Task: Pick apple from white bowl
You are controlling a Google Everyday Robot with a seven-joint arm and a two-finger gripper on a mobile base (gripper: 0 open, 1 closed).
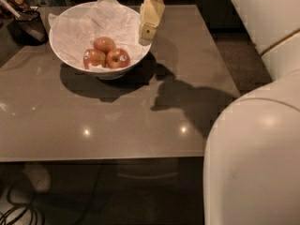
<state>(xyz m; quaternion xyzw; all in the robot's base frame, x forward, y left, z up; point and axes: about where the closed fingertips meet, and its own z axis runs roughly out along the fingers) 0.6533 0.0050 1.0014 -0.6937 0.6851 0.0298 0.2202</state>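
The white bowl point(70, 36) stands at the table's far left, lined with crumpled white paper. Three red-yellow apples lie in it. The apple point(118, 58) with a small white sticker is the right one at the front. Two similar apples point(94, 58) point(104, 44) lie to its left and behind it. My gripper point(148, 28) hangs over the bowl's right rim, pointing down, to the upper right of the sticker apple and apart from it. It holds nothing that I can see.
A dark mesh basket point(29, 26) stands left of the bowl at the table's far corner. My white arm and body point(255, 158) fill the right foreground. The brown table point(117, 121) has its front edge in the lower part of the view. Cables lie on the floor below.
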